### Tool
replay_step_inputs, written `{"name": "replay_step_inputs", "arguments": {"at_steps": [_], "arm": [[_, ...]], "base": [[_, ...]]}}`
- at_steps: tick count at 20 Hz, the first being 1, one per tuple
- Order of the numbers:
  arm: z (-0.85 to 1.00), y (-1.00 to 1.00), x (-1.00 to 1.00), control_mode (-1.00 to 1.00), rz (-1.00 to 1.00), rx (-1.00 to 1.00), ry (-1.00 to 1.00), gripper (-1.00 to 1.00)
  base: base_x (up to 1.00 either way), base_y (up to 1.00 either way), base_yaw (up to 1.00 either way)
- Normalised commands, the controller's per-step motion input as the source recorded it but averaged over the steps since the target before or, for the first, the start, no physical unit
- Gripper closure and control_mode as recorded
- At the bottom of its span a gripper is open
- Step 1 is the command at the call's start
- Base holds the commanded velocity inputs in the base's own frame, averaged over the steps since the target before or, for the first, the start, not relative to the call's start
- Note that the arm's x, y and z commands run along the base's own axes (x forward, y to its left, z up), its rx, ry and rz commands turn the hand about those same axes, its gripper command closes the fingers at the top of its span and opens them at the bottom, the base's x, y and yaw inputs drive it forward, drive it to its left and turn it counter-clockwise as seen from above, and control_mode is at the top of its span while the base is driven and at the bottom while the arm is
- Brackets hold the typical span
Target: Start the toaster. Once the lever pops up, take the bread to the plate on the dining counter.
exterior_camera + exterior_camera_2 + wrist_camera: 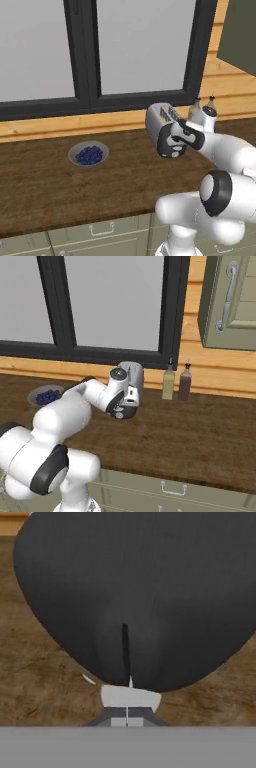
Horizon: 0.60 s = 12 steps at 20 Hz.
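Early stage, by the look of it; claw (127, 704) closed on nothing, tips against the dark end panel of the toaster (159, 116) at the bench (45, 185) rear, presumably working the lever; bread and plate steps remaining.

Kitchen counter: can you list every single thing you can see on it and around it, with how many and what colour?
toaster: one, silver-grey with a dark end panel, at the back of the worktop, right behind the robot's hand
bowl: one, grey, full of blueberries, on the worktop left of the toaster
bottles: two, one yellowish and one dark brown, side by side against the wall, right of the toaster
worktop: one, brown wood, sage-green drawers below
window: one, dark frame, pale panes, above the worktop
wall cabinet: one, sage-green, upper right
arm: one, white with dark joints, reaching to the toaster
fingers: two, dark, shut together, at the toaster's dark end
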Motion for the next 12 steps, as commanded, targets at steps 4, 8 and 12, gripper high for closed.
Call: {"name": "replay_step_inputs", "arguments": {"at_steps": [4,8,12], "arm": [[0.9,0.05,-0.37,-1.0,-0.01,-0.05,-0.19,1.0],[0.99,0.16,-0.31,-1.0,0.0,-0.09,-0.16,1.0],[0.66,0.39,-0.27,-1.0,0.0,-0.06,-0.07,1.0]], "base": [[0.0,0.0,0.0],[0.0,0.0,0.0],[0.0,0.0,0.0]]}}
